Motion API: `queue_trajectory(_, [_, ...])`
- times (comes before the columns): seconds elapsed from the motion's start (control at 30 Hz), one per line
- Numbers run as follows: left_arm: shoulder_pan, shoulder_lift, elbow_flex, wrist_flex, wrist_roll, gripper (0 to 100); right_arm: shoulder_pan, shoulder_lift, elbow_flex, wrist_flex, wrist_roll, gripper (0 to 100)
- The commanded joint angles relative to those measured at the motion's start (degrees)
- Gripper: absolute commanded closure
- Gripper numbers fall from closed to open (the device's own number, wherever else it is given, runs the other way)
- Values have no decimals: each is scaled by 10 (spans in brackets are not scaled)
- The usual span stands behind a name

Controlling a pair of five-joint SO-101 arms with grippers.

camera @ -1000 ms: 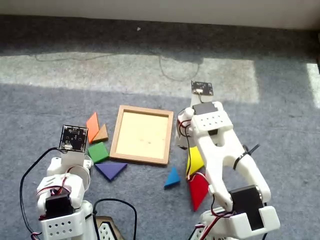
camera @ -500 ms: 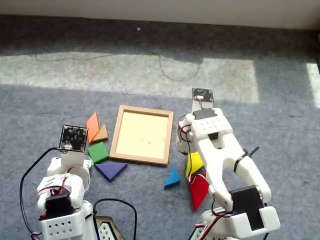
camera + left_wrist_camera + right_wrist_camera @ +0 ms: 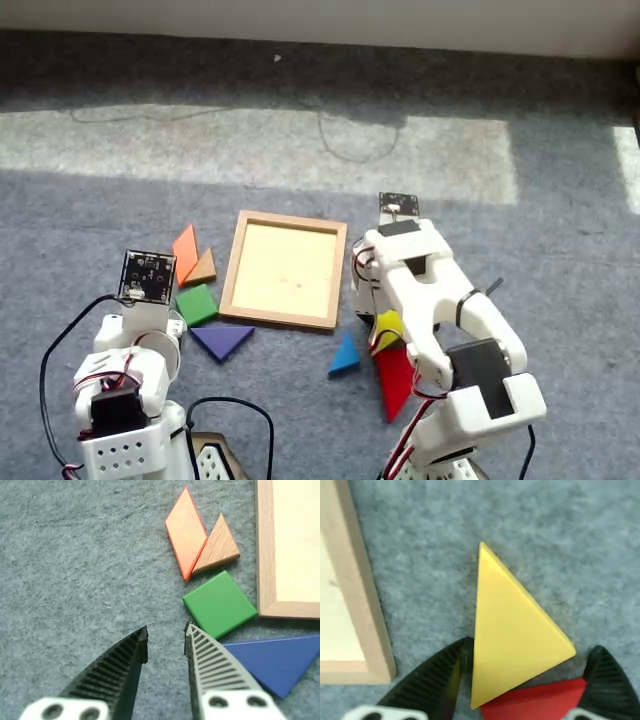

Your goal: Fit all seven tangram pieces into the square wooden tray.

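Jaws of the right gripper [image 3: 530,650] stand open astride the yellow triangle [image 3: 512,635], apex pointing away; wooden tray [image 3: 365,605] just beside.

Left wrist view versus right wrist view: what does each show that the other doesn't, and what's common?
Left wrist view: the orange parallelogram, wooden triangle, green square and blue triangle, with the left hand open. Right wrist view: the yellow triangle between the open right hand's fingers, a red triangle beside it. Both: one side of the square wooden tray and grey carpet.
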Motion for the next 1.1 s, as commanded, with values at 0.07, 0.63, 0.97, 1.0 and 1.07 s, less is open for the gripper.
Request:
queue_trajectory(0.07, [-6,-21,-2,0,-6,852,5,-8,1,-9,-2,714])
queue_trajectory(0.63, [-6,-21,-2,-1,-6,852,6,-146,0,65,5,753])
queue_trajectory(0.97, [-6,-21,-2,-1,-6,852,9,-29,-38,68,78,637])
queue_trajectory(1.0, [-6,-21,-2,-1,-6,852,9,-14,-51,68,84,637])
queue_trajectory(1.07, [-6,-21,-2,-1,-6,852,9,15,-76,68,95,637])
